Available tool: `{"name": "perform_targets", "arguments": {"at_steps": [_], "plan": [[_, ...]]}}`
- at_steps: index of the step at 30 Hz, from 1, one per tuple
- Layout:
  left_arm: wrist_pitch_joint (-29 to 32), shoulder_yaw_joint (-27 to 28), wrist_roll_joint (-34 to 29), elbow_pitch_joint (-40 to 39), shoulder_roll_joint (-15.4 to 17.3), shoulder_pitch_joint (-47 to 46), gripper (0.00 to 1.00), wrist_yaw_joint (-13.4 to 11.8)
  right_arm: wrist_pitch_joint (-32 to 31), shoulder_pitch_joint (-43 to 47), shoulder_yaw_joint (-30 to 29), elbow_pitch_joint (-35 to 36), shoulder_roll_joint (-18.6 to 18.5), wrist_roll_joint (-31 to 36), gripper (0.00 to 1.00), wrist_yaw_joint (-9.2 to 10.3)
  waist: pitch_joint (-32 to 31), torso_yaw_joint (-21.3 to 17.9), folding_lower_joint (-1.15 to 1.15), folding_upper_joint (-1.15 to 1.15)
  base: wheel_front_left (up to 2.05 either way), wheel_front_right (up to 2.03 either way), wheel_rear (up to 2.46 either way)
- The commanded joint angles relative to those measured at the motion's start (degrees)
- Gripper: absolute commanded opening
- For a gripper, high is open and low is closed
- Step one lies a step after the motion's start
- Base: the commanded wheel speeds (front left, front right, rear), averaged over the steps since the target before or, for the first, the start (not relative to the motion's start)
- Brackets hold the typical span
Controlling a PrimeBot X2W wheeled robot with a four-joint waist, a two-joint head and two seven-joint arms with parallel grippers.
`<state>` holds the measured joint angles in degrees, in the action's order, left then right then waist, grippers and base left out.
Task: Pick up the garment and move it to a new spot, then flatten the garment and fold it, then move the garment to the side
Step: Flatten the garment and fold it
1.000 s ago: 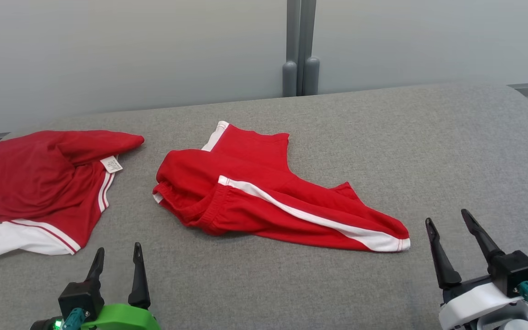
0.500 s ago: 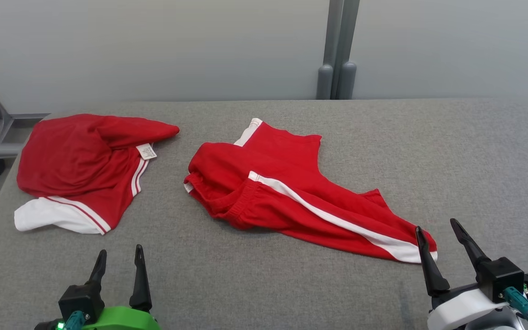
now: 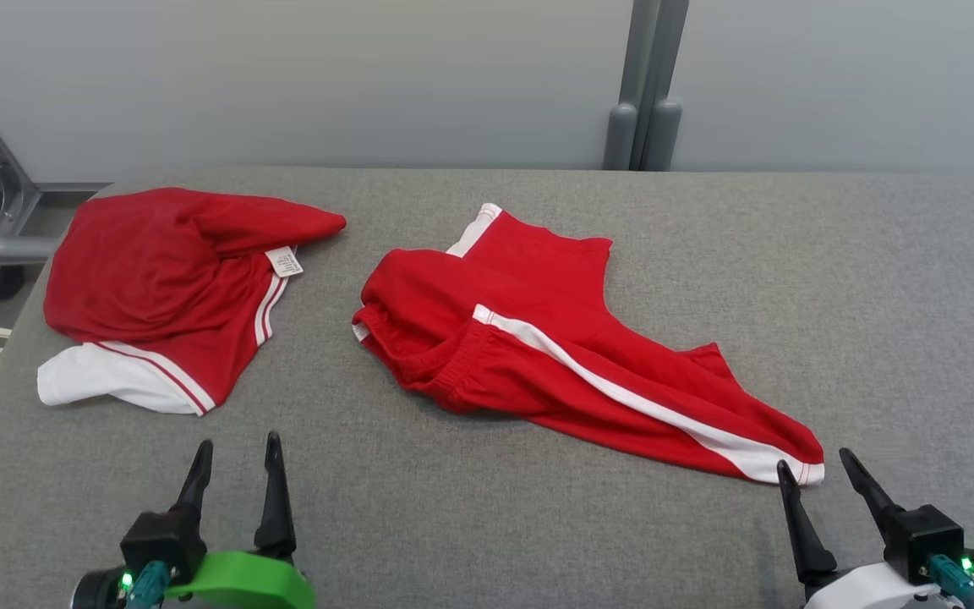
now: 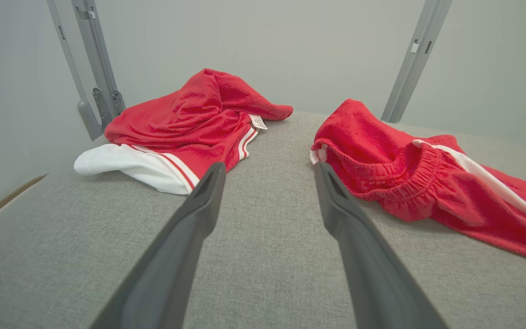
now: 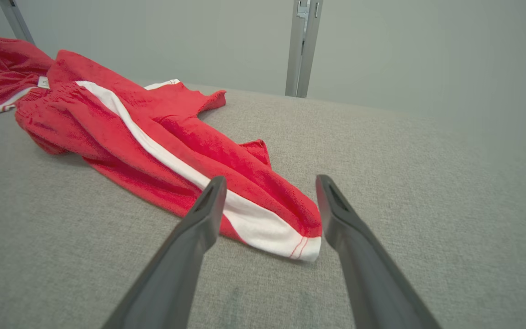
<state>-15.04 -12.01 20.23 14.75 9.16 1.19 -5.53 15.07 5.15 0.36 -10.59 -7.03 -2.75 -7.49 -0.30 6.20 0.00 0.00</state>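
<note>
- Left fingers (image 3: 274, 491) and right fingers (image 3: 796, 516) are both spread wide with nothing between them, low over the worktop (image 3: 876, 279).
- Shorts (image 3: 555, 355) lie crumpled on the worktop, ahead of and between the two sets of fingers. Leg hem (image 5: 290, 240) sits just past the right fingertips, apparently not touching.
- Risk: right fingers nip only the top layer at the hem, so the shorts hang from one corner and twist on the lift.
- Risk: a one-ended lift drags the waistband (image 3: 432, 372) across the worktop into the shirt (image 3: 166, 279). The shirt sits ahead-left of the left fingers, near the waistband but apart.
- Risk: the shirt is the same red, so the left fingers could go for the wrong piece.
- Risk: fingertips coming in too low snag the cloth-like worktop cover.
- Long axis: diagonal, along the white stripe. Waistband end is far, ahead-right of the left fingers; hem end is near, pointing at the right fingers.
</note>
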Motion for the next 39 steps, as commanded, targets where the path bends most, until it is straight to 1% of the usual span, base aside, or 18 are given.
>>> {"name": "perform_targets", "arguments": {"at_steps": [1,6,12,17,20,23,24,25,26,27,28,29,33,35,36,37,38,39], "plan": [[-0.18,-0.15,-1.08,-1.10,-0.57,-2.42,1.00,0.68,0.16,0.27,-0.48,-2.17,-0.20,-0.09,1.00,-0.01,1.56,0.02,0.00,0.00,0.00,0.00,0.00],[0.09,-2.88,-2.69,-1.48,-1.72,-7.42,1.00,2.72,0.16,-3.36,-1.75,-9.46,-0.88,0.81,1.00,-0.01,4.71,-0.38,0.00,0.00,0.00,0.00,0.00],[1.93,-6.31,-4.18,0.32,-2.73,-14.40,1.00,4.35,0.16,-9.82,-0.16,-18.27,-0.54,-0.22,1.00,-0.01,7.53,-1.61,0.00,0.00,0.00,0.00,0.00],[3.89,-9.51,-4.96,1.74,-3.68,-19.38,1.00,6.53,0.13,-13.53,0.77,-24.16,-0.63,-1.30,1.00,-0.01,8.92,-1.86,0.00,0.00,0.00,0.00,0.00],[4.73,-10.92,-5.33,2.72,-3.93,-21.74,1.00,7.08,0.01,-14.65,0.83,-26.12,-0.42,-2.11,1.00,0.04,9.26,-1.91,0.00,0.00,0.00,0.00,0.00],[5.00,-11.42,-5.38,3.44,-4.20,-23.23,1.00,7.02,0.02,-15.18,1.06,-25.92,-0.13,-2.75,1.00,0.04,9.54,-2.24,0.00,0.00,0.00,0.00,0.00],[5.27,-11.62,-5.46,3.76,-4.24,-23.62,1.00,7.08,0.02,-15.34,1.44,-25.58,-0.05,-3.04,0.98,0.03,9.61,-2.36,0.00,0.00,0.00,0.00,0.00],[5.60,-11.82,-5.37,4.26,-4.28,-23.96,1.00,7.24,0.02,-15.39,1.81,-25.25,0.07,-3.38,0.75,0.03,9.65,-2.47,0.00,0.00,0.00,0.00,0.00],[5.93,-12.08,-5.40,4.76,-4.29,-24.36,1.00,7.45,0.03,-15.39,2.26,-24.77,0.10,-3.63,0.48,0.03,9.69,-2.57,0.00,0.00,0.00,0.00,0.00],[6.29,-12.31,-5.36,5.28,-4.34,-24.76,1.00,7.50,0.03,-15.33,2.55,-24.31,0.03,-3.94,0.40,0.03,9.73,-2.66,0.00,0.00,0.00,0.00,0.00],[6.84,-12.70,-5.52,5.86,-4.36,-25.15,1.00,7.70,0.03,-15.20,2.71,-23.92,-0.10,-4.25,0.35,0.03,9.73,-2.76,0.00,0.00,0.00,0.00,0.00],[7.06,-12.94,-5.63,6.38,-4.39,-25.60,1.00,7.72,0.03,-15.06,2.82,-23.54,-0.25,-4.35,0.34,0.03,9.75,-2.89,0.00,0.00,0.00,0.00,0.00],[8.25,-13.80,-5.67,8.33,-4.77,-27.63,1.00,7.81,0.09,-14.56,3.24,-22.13,-0.48,-4.42,0.41,0.03,9.75,-3.51,0.00,0.00,0.00,0.00,0.00],[8.51,-14.26,-5.73,9.34,-4.89,-28.87,1.00,7.93,0.09,-14.51,3.59,-21.63,-0.49,-4.32,0.37,0.03,9.86,-3.83,0.00,0.00,0.00,0.00,0.00],[8.67,-14.41,-5.76,9.91,-4.95,-29.42,1.00,7.84,0.09,-14.57,3.71,-21.45,-0.51,-4.31,0.38,0.03,9.88,-4.00,0.00,0.00,0.00,0.00,0.00],[8.61,-14.47,-5.61,10.50,-5.04,-29.98,1.00,7.79,0.09,-14.62,3.72,-21.30,-0.60,-4.14,0.48,0.03,9.88,-4.16,0.00,0.00,0.00,0.00,0.00],[8.50,-14.57,-5.41,10.93,-5.14,-30.50,1.00,7.86,0.09,-14.68,3.67,-21.02,-0.67,-3.79,0.98,0.03,9.87,-4.31,0.00,0.00,0.00,0.00,0.00],[8.37,-14.65,-5.24,11.42,-5.24,-30.97,1.00,7.89,0.09,-14.66,3.61,-20.88,-0.58,-3.72,1.00,0.03,9.87,-4.43,0.00,0.00,0.00,0.00,0.00]]}}
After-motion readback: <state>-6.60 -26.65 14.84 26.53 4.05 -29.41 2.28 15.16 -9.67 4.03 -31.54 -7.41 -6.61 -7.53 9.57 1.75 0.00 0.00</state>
